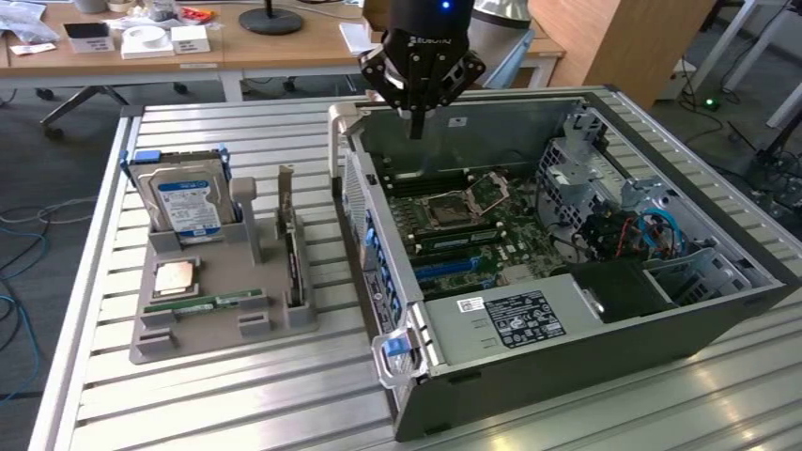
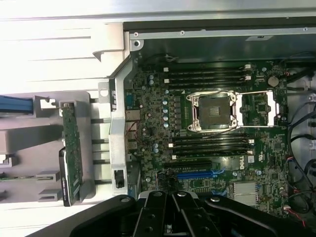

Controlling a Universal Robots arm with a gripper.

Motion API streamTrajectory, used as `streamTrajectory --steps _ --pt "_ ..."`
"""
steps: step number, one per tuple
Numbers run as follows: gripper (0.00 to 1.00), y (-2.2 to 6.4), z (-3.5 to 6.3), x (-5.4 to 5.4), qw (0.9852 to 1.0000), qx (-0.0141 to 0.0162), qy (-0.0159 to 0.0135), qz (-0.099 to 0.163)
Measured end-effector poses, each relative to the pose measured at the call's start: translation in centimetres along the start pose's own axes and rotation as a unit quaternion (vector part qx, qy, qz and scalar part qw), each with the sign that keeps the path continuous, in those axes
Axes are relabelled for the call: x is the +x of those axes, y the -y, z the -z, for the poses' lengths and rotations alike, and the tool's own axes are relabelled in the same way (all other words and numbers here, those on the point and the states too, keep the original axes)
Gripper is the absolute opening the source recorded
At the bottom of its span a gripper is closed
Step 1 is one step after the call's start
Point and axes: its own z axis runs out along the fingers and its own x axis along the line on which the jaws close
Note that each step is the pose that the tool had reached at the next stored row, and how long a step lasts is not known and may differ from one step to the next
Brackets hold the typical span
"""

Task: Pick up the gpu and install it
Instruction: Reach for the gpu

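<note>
Grey holder (image 1: 201, 338) carries the gpu (image 1: 293, 268) on edge, beside the open computer case (image 1: 564, 362) | our gripper (image 1: 414, 127) hovers over the motherboard (image 1: 476, 235), jaws together, empty | step: pick-up unstarted | we judge a grasp needs jaws parted astride the card.

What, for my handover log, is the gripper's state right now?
Gripper: closed, holding nothing, above the open computer case; the gpu stands in the grey holder.

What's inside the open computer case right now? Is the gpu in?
Motherboard with an open CPU socket, blue slot, cables. The gpu stands outside, in the grey holder. The labelled metal box hides what lies under it.
</note>
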Motion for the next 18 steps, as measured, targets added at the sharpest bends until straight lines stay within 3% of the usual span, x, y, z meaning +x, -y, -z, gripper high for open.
streamTrajectory --steps 18 --pt "0.11 0.1 0.03 1.3 1.0 0.0 0.0 0.0"
